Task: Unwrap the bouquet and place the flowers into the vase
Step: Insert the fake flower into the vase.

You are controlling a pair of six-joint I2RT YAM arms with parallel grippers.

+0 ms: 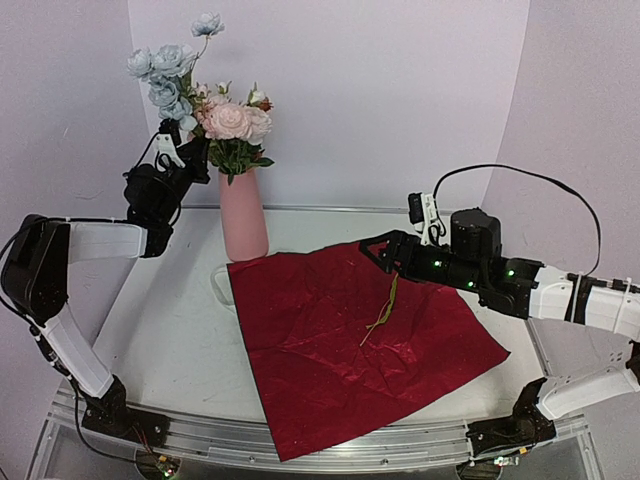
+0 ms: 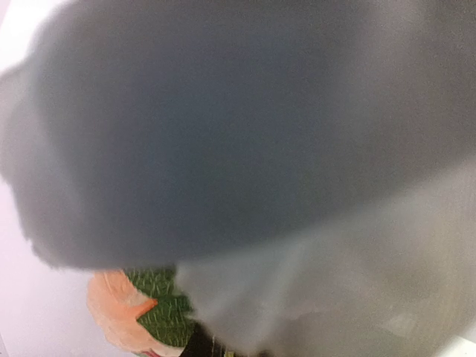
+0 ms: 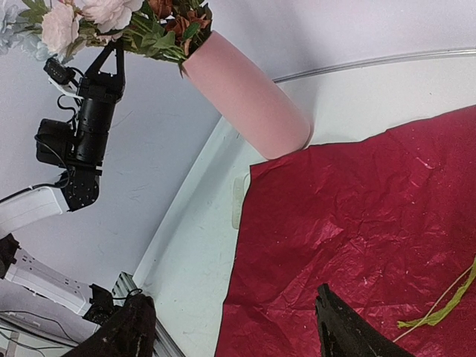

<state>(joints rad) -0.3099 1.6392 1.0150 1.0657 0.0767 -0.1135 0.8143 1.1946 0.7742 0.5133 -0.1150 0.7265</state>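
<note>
Left gripper point(image 1: 192, 143) reaches up, pinched closed beside the flowers point(image 1: 232, 122)

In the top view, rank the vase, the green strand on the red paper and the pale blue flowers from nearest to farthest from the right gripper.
From the right gripper:
1. Green strand, just below it in the view, lying on the red paper.
2. Vase, off to its left and farther back.
3. Pale blue flowers, highest and farthest left, above the vase.
</note>
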